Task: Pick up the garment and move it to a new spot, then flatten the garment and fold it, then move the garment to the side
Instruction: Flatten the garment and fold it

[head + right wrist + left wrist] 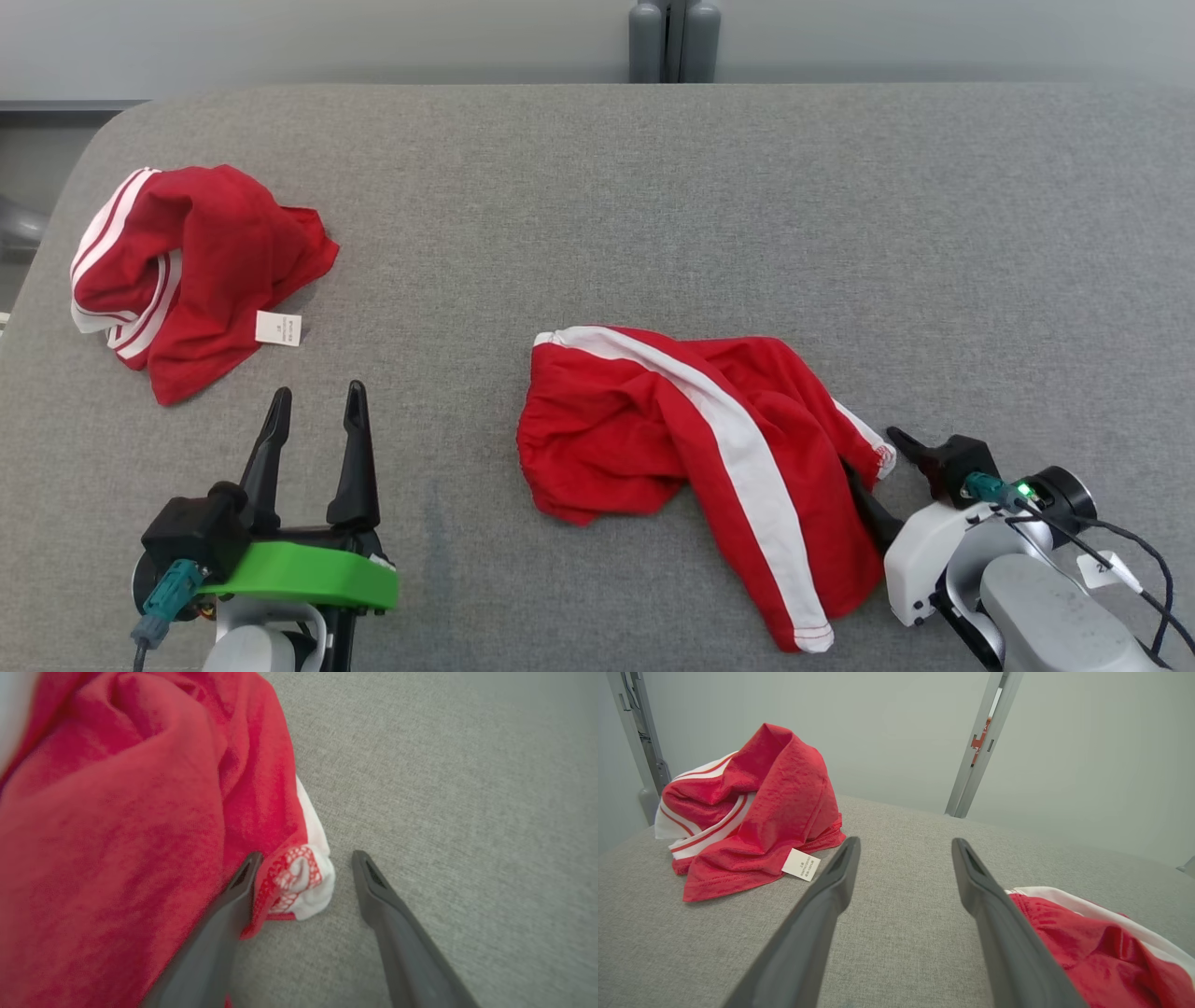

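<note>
Ok, left to right. Far left of the grey padded table [653,187]: a second red garment [201,271], bunched in a heap, thin white stripes on its left side, white label [278,328] sticking out at the near edge.

Next, the left gripper [317,390] at lower left. It is near that heap but apart from it. The arm rises from the bottom edge and the fingers point away from the robot, low over the table. Fingers are spread wide with only bare table between them in the left wrist view [906,844]. The arm below the green wrist collar is cut off.

Centre front: the garment [653,420], crumpled on the table, well apart from the heap. A broad white stripe [728,439] runs diagonally down to its near hem. It is too folded to tell front from back.

Lower right: the right gripper [875,457]. The arm enters from the bottom right corner, with the fingers angled up-left into the garment's right edge. In the head view one finger is clear of the cloth and the other's tip is hidden by the red edge. In the right wrist view the fingers are wide apart. The white stitched hem corner [303,882] lies between them, against the left finger and apart from the right one, so it isn't pinched. Can't tell whether that left finger is under the cloth or just beside it. The close cloth is blurred.
</note>
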